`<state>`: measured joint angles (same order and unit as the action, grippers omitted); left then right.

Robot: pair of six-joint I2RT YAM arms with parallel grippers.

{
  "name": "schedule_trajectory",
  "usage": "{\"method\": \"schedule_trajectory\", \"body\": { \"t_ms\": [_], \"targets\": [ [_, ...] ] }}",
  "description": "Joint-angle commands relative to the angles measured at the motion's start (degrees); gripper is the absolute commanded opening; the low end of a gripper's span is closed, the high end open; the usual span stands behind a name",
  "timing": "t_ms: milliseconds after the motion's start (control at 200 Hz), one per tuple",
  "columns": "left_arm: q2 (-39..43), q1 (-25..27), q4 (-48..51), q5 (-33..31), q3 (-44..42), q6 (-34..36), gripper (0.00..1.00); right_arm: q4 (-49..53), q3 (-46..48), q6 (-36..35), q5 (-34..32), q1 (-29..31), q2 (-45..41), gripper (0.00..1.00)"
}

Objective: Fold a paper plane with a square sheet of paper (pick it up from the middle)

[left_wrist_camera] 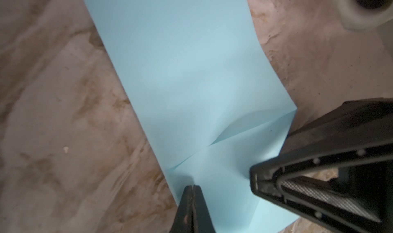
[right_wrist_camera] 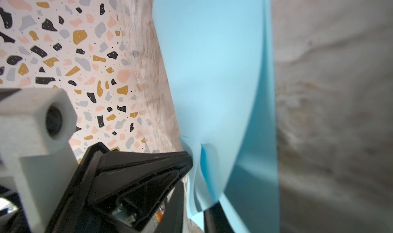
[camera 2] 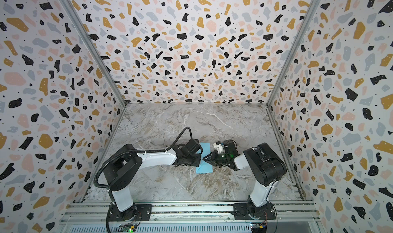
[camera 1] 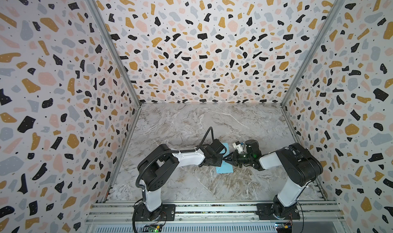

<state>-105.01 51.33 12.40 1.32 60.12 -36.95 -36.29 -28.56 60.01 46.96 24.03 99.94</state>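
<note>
The square sheet of paper is light blue and lies mid-table between both arms, partly hidden under them in both top views. My left gripper is shut, and its tips press on the sheet near one edge. Soft creases run out from that spot. My right gripper comes from the opposite side, closing on a crumpled fold of the sheet beside the left fingertips. Part of the sheet curls up off the table. No paper plane is in view.
The marble table is boxed in by terrazzo-patterned walls at the back and on both sides. An aluminium rail with both arm bases runs along the front. The left arm's white wrist camera housing sits close to the right gripper.
</note>
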Motion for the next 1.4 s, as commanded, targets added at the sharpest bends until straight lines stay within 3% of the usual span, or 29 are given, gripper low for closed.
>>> {"method": "schedule_trajectory", "body": {
  "t_ms": [0, 150, 421, 616, 831, 951, 1156, 1392],
  "targets": [
    [2.55, -0.88, 1.2, 0.79, -0.47, -0.27, 0.02, -1.69, 0.3, -0.18, -0.49, 0.31, -0.13, 0.07],
    [9.05, -3.26, 0.65, 1.15, -0.97, -0.55, 0.15, -6.77, 0.67, 0.2, 0.67, -0.29, -2.55, 0.01],
    [24.11, -10.39, -14.84, 13.24, -12.33, -7.95, 0.68, -19.92, -0.19, 7.51, 7.08, -2.83, -9.0, 0.0],
    [28.85, -10.64, -33.39, 21.93, -19.53, -19.08, 0.8, -25.86, -2.17, 14.96, 9.28, -3.03, -11.67, 0.0],
    [27.36, -10.68, -43.91, 27.25, -21.61, -27.0, 0.78, -30.38, -3.56, 20.76, 9.82, -3.12, -12.77, 0.01],
    [26.64, -10.68, -49.12, 28.56, -23.0, -28.8, 0.66, -31.29, -3.65, 21.64, 9.73, -3.45, -13.02, 0.01],
    [25.88, -10.64, -49.79, 28.57, -23.32, -28.48, 0.42, -31.3, -3.14, 21.55, 10.08, -3.9, -12.93, 0.01],
    [25.17, -10.64, -49.16, 28.13, -23.2, -28.5, 0.27, -31.73, -2.39, 21.23, 10.65, -4.57, -12.82, 0.01]
  ]
}}
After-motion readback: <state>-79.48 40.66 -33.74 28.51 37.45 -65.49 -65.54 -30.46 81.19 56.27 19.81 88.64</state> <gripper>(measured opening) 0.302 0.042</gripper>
